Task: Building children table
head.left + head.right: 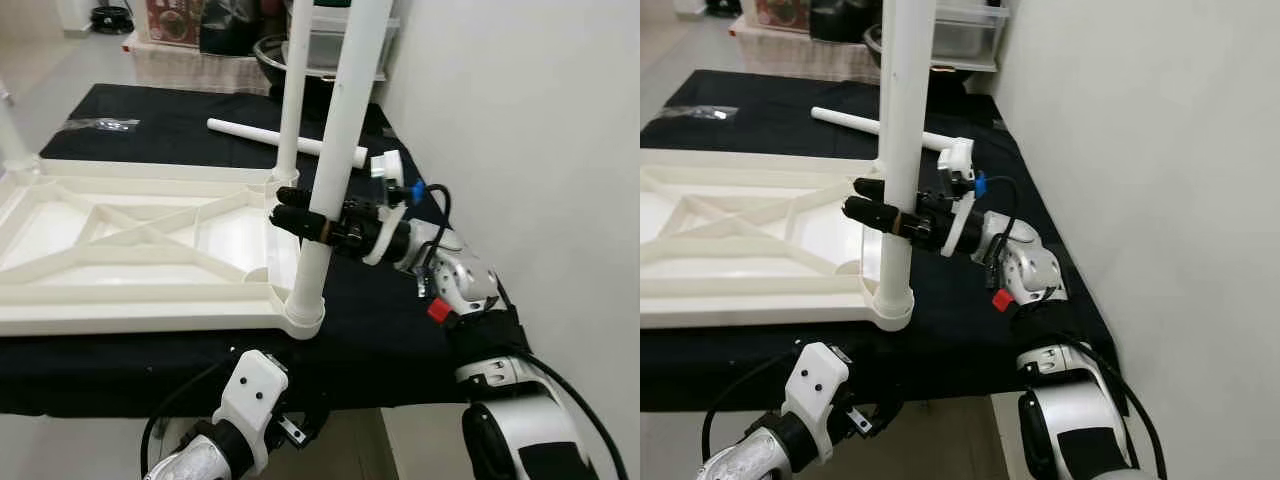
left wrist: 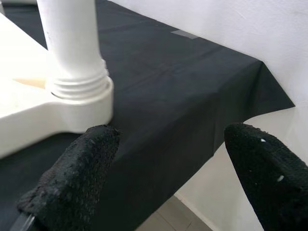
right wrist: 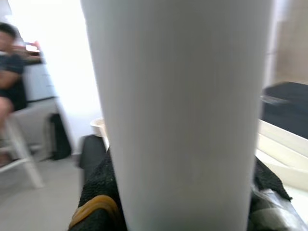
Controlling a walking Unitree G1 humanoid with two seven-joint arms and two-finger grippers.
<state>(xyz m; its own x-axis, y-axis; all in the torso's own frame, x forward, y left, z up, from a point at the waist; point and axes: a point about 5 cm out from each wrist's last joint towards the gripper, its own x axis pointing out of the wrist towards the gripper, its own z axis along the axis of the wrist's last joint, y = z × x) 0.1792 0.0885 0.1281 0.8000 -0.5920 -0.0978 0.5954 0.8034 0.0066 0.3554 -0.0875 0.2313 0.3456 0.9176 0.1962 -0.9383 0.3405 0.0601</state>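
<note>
A white children's tabletop (image 1: 120, 235) lies upside down on a black-covered table (image 1: 380, 330). A white leg (image 1: 345, 120) stands upright in its near right corner socket (image 1: 305, 312). My right gripper (image 1: 300, 212) is shut on this leg partway up; in the right wrist view the leg (image 3: 178, 115) sits between the fingers (image 3: 96, 192). A second leg (image 1: 292, 90) stands in the far right corner. Another loose leg (image 1: 270, 138) lies on the cloth behind. My left gripper (image 2: 168, 168) hangs open at the table's front edge, near the socket (image 2: 79, 103).
A white wall (image 1: 520, 120) runs close along the right side of the table. A plastic bag of small parts (image 1: 100, 125) lies at the far left of the cloth. Boxes and a dark bowl (image 1: 270, 50) stand behind the table. A seated person (image 3: 9, 72) is in the right wrist view.
</note>
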